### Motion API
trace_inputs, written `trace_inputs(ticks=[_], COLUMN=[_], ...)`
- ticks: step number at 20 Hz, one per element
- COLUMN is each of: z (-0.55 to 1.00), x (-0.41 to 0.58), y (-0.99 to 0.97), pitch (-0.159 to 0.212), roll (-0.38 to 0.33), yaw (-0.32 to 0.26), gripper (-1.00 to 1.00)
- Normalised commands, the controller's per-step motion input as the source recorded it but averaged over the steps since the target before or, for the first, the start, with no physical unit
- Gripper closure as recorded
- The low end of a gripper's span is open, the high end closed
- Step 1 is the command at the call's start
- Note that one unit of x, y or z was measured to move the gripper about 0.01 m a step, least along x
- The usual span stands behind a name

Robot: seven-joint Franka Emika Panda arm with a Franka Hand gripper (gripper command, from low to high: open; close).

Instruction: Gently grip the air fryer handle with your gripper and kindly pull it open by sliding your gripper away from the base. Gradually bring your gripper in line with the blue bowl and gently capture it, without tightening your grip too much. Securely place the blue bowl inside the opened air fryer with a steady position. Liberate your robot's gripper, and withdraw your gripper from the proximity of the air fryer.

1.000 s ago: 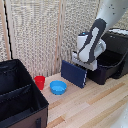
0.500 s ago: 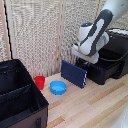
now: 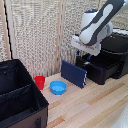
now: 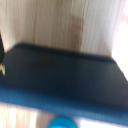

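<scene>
The hand [image 3: 88, 56] is above the air fryer handle; wrist view is blurred.

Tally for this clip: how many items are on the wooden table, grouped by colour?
Blue: 2, bowl and dark panel
Red: 1, cup
Black: 2, air fryer and fabric bin
Total: 5

The arm [image 3: 97, 22] was glossy white, built of rounded, bulbous segments with a dark grey band where two segments joined. At its end sat a pale, flat rectangular block. The pincer [image 3: 88, 59] beneath it was short and dark, its details too blurred to make out.
</scene>
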Motion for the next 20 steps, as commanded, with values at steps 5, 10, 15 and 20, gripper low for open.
trace_inputs(ticks=[5,10,15,20], z=[0.48,0.57,0.42,0.10], x=[0.013,0.001,0.117,0.205], y=[0.43,0.50,0.58,0.46], pitch=[0.152,0.184,0.252,0.232], roll=[0.192,0.100,0.036,0.030], yaw=[0.002,0.028,0.091,0.132], gripper=[-1.00,-1.00,-1.00,-1.00])
